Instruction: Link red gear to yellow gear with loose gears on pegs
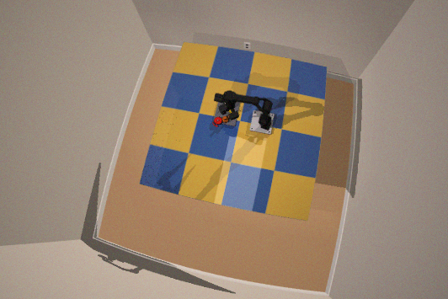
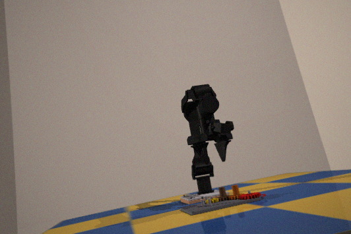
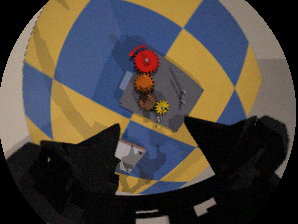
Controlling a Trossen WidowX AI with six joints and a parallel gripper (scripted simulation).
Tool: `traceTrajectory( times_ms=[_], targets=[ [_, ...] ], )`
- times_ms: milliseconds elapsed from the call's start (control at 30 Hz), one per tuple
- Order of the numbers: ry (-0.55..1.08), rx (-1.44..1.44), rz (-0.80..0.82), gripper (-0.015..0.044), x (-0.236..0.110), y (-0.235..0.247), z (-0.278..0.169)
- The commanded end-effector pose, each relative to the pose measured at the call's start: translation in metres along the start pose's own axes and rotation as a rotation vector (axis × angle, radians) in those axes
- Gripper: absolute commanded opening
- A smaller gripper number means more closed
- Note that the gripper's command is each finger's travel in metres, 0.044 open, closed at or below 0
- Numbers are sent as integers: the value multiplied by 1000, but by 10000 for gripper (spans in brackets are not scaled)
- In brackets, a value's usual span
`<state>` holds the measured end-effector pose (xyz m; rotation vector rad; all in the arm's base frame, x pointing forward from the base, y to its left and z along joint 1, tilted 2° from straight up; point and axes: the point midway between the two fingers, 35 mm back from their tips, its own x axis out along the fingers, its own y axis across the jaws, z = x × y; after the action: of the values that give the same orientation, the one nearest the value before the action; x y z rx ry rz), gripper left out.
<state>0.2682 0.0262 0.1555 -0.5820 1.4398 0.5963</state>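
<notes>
The red gear [image 1: 216, 120] [image 2: 249, 196] [image 3: 147, 64] is on the grey board [image 2: 198, 209] [image 3: 165, 89]. An orange gear [image 1: 226, 120] [image 2: 235, 190] [image 3: 144, 83] stands beside it, its teeth at the red teeth. A brown gear [image 2: 222, 192] [image 3: 147, 103] stands between the orange gear and the yellow gear [image 2: 214, 200] [image 3: 161, 104], its teeth touching or very near both. Orange and brown look level and low on the board; tooth engagement is too small to confirm. My gripper [image 1: 228, 112] [image 2: 212, 159] [image 3: 153, 123] is wide open and empty, well above the board.
Bare pegs [image 3: 182, 94] stand on the board's other side, with small ones near the yellow gear. The red arrow [image 3: 137, 49] curves beside the red gear. The arm's pale base plate [image 1: 255, 125] [image 3: 131, 155] is close to the board. No loose gear shows on the checkered table [image 1: 215, 139].
</notes>
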Motion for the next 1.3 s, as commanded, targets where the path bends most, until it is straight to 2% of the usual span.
traceTrajectory(
  times_ms=[0,433,767,1067,1267],
  targets=[
    [0,-6,1,440,0,0,0],
    [0,-6,1,440,-2,6,6],
    [-5,-7,9,440,-23,120,75],
    [-7,-5,20,440,-44,245,84],
    [-6,-5,21,440,-45,255,82]
  ],
)
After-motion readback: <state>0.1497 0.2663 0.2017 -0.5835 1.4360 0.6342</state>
